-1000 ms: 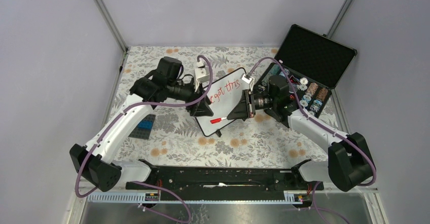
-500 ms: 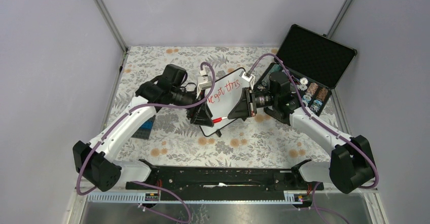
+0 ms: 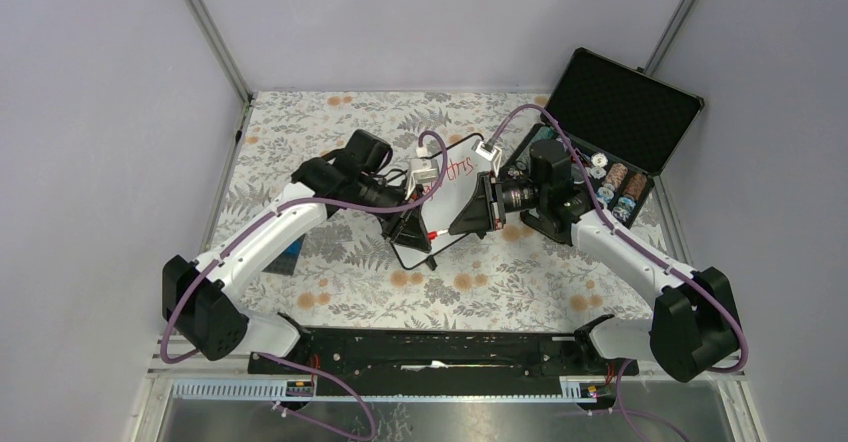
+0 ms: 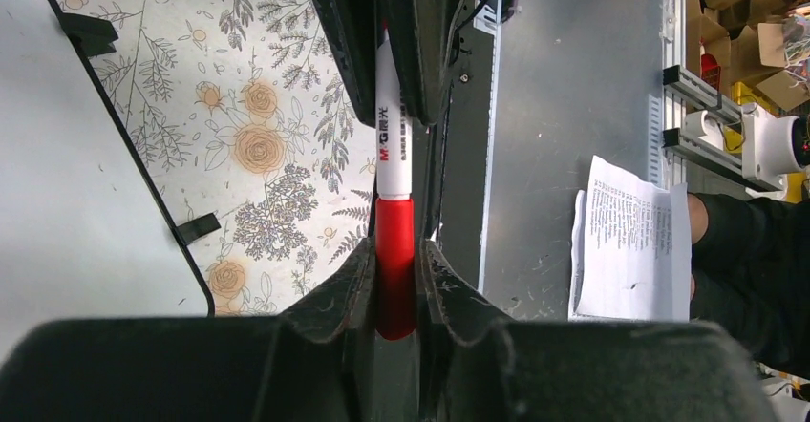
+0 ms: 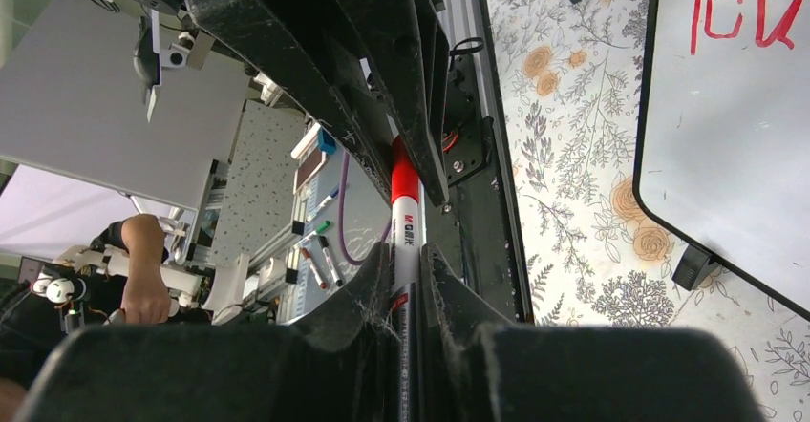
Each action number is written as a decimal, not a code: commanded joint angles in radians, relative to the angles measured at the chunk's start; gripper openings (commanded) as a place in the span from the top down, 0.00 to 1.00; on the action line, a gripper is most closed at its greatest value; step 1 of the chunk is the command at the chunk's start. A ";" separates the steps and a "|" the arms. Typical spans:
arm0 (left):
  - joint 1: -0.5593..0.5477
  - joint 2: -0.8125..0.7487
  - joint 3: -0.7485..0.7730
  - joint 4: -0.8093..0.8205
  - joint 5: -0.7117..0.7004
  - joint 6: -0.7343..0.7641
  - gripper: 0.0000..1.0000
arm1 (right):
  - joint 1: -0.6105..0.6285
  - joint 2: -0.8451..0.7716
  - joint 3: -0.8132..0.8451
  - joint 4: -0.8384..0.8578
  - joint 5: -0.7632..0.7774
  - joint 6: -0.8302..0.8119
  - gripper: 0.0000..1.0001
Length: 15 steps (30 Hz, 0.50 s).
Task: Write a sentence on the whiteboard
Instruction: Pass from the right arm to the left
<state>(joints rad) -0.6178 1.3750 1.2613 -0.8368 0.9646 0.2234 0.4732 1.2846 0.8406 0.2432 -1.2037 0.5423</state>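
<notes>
The whiteboard (image 3: 455,200) lies tilted at the table's middle, and the end of the red sentence (image 3: 458,169) shows between the arms. A white marker (image 3: 432,233) with a red cap is held level above the board's near edge. My left gripper (image 3: 412,228) is shut on its red cap (image 4: 394,269). My right gripper (image 3: 468,220) is shut on its white barrel (image 5: 406,241). In the left wrist view the left gripper (image 4: 394,255) faces the right fingers (image 4: 344,40). In the right wrist view the right gripper (image 5: 408,258) faces the cap (image 5: 403,181), with the board (image 5: 735,145) and red strokes (image 5: 740,11) at right.
A black hinged case (image 3: 615,112) with spools stands open at the back right. A blue brick plate (image 3: 287,250) lies under my left arm. The black base rail (image 3: 430,347) runs along the table's near edge. A printed sheet (image 4: 630,241) lies beyond it.
My left gripper has moved right and down across the board to the marker's capped end and now grips the red cap. The right gripper has stayed put, holding the barrel.
</notes>
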 commanded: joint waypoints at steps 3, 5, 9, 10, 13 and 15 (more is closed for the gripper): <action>-0.018 -0.001 0.062 0.055 0.002 -0.005 1.00 | 0.040 -0.012 0.041 -0.028 -0.008 -0.039 1.00; -0.025 0.007 0.074 0.063 0.000 -0.012 1.00 | 0.054 -0.007 0.042 -0.028 -0.004 -0.040 1.00; -0.037 0.032 0.097 0.071 -0.008 -0.015 1.00 | 0.074 0.005 0.045 -0.028 0.004 -0.043 1.00; -0.040 0.036 0.099 0.077 -0.008 -0.018 1.00 | 0.078 0.006 0.045 -0.030 0.005 -0.044 1.00; -0.040 0.038 0.097 0.106 -0.009 -0.034 1.00 | 0.087 0.009 0.042 -0.032 0.010 -0.045 1.00; -0.040 0.038 0.096 0.123 -0.006 -0.045 1.00 | 0.093 0.012 0.041 -0.032 0.010 -0.045 1.00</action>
<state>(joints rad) -0.6407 1.4017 1.2942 -0.9115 0.9398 0.2073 0.4980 1.2869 0.8482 0.2047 -1.1938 0.5144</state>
